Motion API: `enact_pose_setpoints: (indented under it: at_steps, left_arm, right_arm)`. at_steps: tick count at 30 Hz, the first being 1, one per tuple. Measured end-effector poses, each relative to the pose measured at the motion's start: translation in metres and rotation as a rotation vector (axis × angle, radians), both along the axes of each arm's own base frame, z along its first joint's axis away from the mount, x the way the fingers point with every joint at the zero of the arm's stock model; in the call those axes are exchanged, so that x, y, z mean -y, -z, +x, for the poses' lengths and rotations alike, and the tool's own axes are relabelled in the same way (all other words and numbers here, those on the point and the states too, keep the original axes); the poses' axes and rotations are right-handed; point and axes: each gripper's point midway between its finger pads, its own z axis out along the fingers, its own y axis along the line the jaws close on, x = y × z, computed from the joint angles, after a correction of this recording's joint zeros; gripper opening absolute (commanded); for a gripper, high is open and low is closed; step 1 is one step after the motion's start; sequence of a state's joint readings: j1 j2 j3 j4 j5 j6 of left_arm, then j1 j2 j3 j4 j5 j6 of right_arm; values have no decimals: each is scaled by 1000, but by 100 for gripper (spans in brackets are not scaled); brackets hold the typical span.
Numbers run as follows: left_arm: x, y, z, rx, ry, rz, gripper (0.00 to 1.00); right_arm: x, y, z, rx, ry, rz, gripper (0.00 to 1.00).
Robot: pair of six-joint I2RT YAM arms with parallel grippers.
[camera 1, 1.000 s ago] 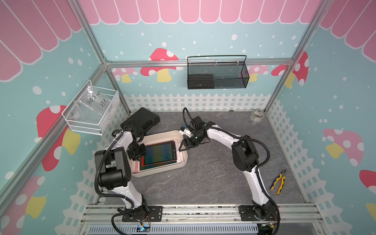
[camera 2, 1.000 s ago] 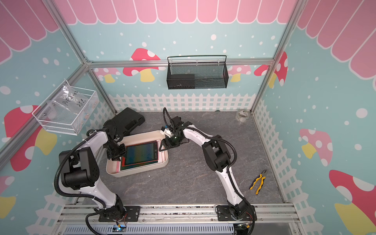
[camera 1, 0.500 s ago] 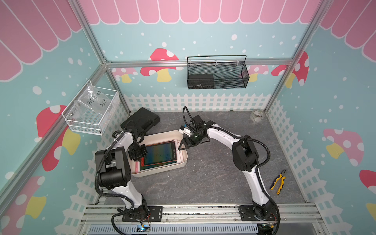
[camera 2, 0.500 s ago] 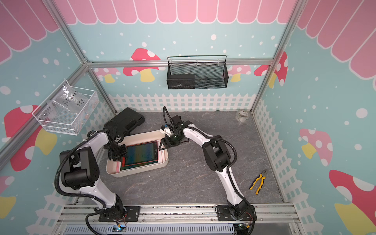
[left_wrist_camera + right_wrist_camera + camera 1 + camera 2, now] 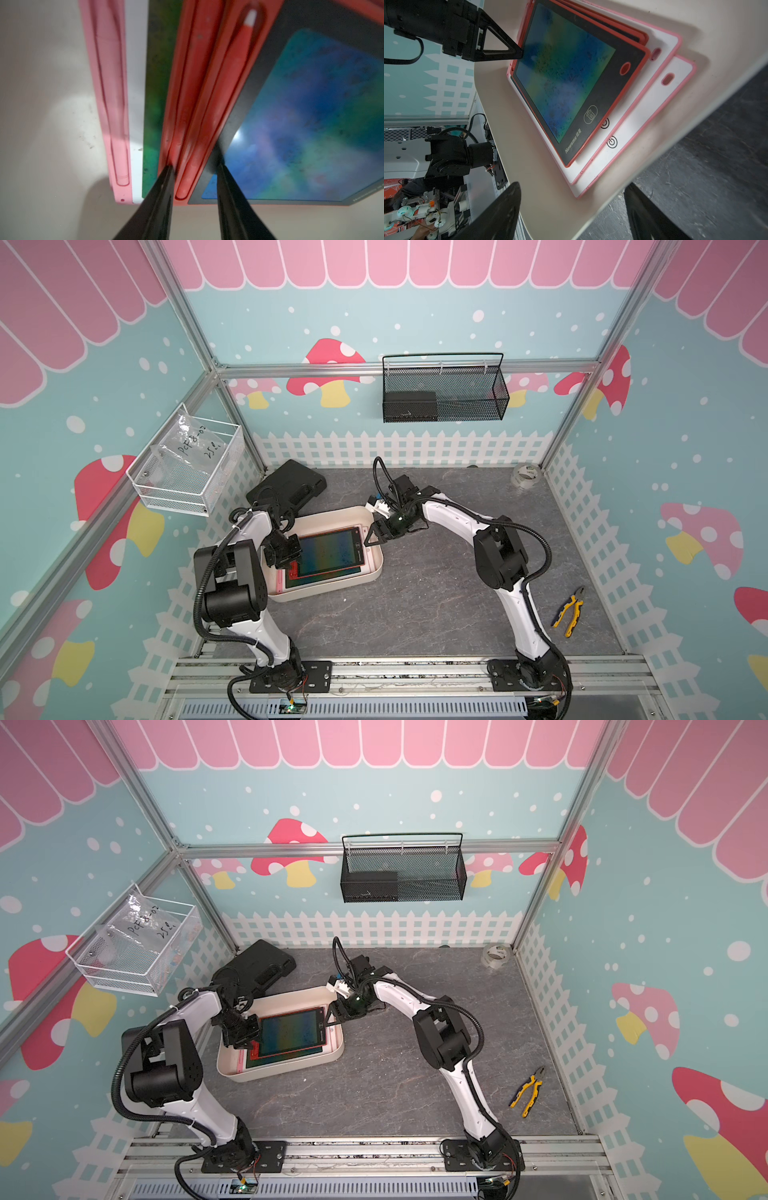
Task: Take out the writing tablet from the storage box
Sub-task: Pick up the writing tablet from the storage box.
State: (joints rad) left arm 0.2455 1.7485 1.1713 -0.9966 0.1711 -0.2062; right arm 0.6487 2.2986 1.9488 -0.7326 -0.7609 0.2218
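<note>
Writing tablet (image 5: 330,549), red-framed, tops stack inside storage box (image 5: 376,568). Left gripper (image 5: 194,166) pushes its 9 o'clock stylus edge. Right gripper (image 5: 374,536) gapes empty at 3 o'clock rim. Likely light, rigid, slick; screen fragile, hold frame.

My two arms have glossy white shells on the links and bulky black joint housings. Black ribbed cables loop along each one. Both stand on black plates bolted to a silver rail. The left gripper (image 5: 500,52) and right gripper (image 5: 376,536) carry black triangular fingers (image 5: 160,199), tapering to points.
</note>
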Motion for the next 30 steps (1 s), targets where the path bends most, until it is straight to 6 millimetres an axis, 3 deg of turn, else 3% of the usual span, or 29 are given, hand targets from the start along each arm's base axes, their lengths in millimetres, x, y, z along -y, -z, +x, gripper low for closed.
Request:
enact_pose_setpoints:
  at_steps: [8, 30]
  left_arm:
    - [12, 0, 3, 22, 5, -66, 36]
    - [35, -2, 9, 38, 102, -32, 35]
  right_arm:
    - [-2, 7, 4, -7, 2, -3, 80]
    - [-3, 10, 8, -24, 12, 0, 79]
